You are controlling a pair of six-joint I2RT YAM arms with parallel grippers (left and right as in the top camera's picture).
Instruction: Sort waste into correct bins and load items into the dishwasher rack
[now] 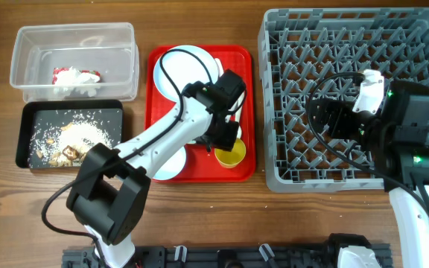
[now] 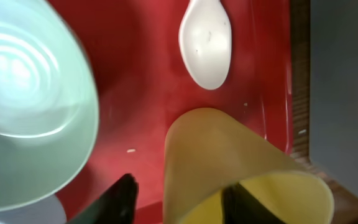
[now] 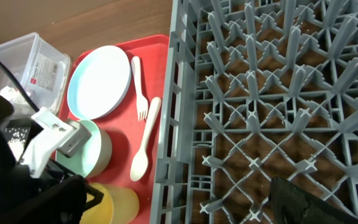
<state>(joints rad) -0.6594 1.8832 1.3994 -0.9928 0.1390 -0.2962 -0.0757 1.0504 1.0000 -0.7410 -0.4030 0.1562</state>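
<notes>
Straddling wall of small yellow cup (image 2: pixel 229 155), left gripper (image 2: pixel 185 205) part open: one finger (image 2: pixel 120 199) outside, red showing in gap, other seemingly inside mouth. Fingertips cut off by frame edge, contact unclear. Cup smooth plastic, at 5 o'clock corner of glossy red tray (image 2: pixel 148 93). At 12 o'clock of cup, white spoon (image 2: pixel 206 43); at 9, blurred pale green bowl (image 2: pixel 30 112). Over grey peg rack (image 1: pixel 289 45), right gripper (image 1: pixel 322 119) spread wide, empty.

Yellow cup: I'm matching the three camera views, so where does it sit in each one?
Overhead: yellow cup at the red tray's lower right corner.
Left wrist: large, bottom centre-right, on the tray.
Right wrist: bottom edge, left of the grey rack.
Shared landmark: the red tray, under the cup everywhere.
</notes>
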